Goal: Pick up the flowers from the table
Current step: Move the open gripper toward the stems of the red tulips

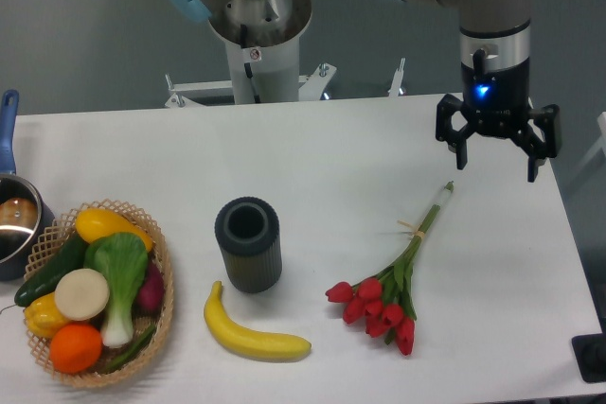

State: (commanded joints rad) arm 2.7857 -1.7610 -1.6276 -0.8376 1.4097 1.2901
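Observation:
The flowers (388, 292), a bunch of red tulips with long green stems tied by a thin band, lie flat on the white table (350, 158) at the right front, heads toward the front, stem ends pointing to the back right. My gripper (498, 160) hangs open and empty above the table's back right part, up and to the right of the stem ends, apart from them.
A dark ribbed cylinder vase (248, 243) stands left of the flowers. A yellow banana (251, 333) lies in front of it. A wicker basket (163, 281) with vegetables and fruit sits at the front left. A pot (11, 219) is at the left edge.

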